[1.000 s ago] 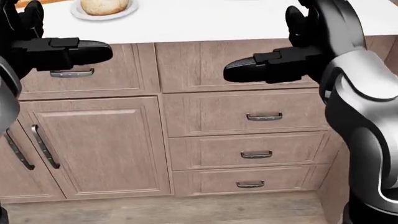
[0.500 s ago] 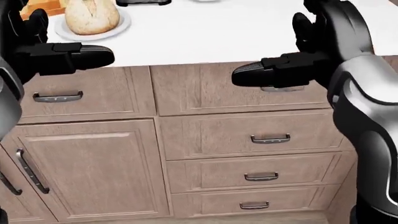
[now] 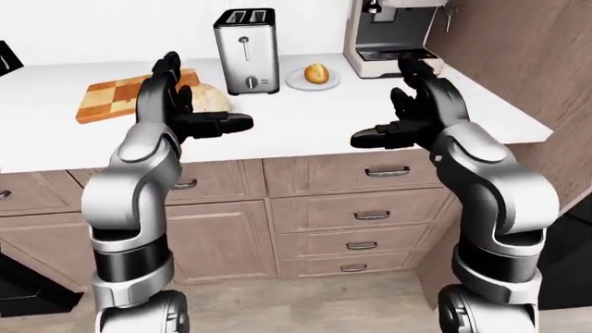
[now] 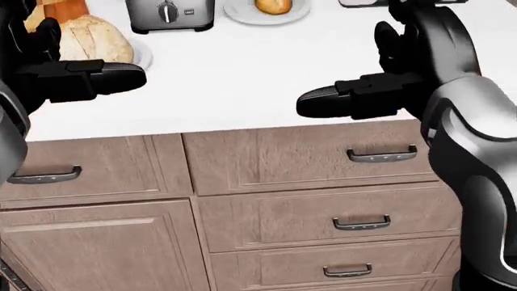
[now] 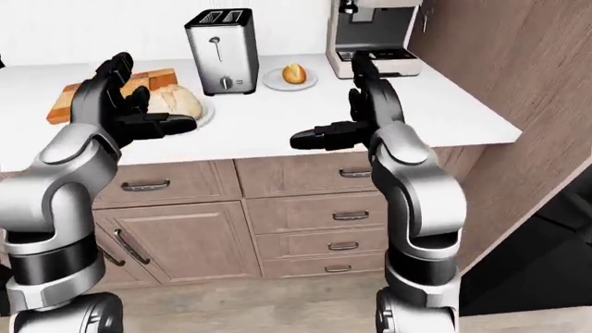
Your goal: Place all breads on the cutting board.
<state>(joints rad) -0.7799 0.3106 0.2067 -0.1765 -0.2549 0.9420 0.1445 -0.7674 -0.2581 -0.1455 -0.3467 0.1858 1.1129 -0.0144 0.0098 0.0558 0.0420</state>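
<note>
Here I have the white desk across the middle of the left-eye view, wood drawers below it. The coffee machine stands at the top right of the desk, the toaster left of it near the centre. The checkered cutting board lies at the left of the desk, bare where I can see it; its right end is hidden by my left arm.

The big round loaf sits on a plate just right of the board, not on it. My left robot hand hangs in the air on the near side of that loaf and partly covers it, fingers spread apart, thumb pointing right, nothing in its grip. I cannot tell from these views whether it touches the loaf.

The small bread roll rests on its own plate just right of the toaster, well apart from the board. My right robot hand hovers lower right of that roll, clear of it, fingers open and empty, thumb pointing left.
</note>
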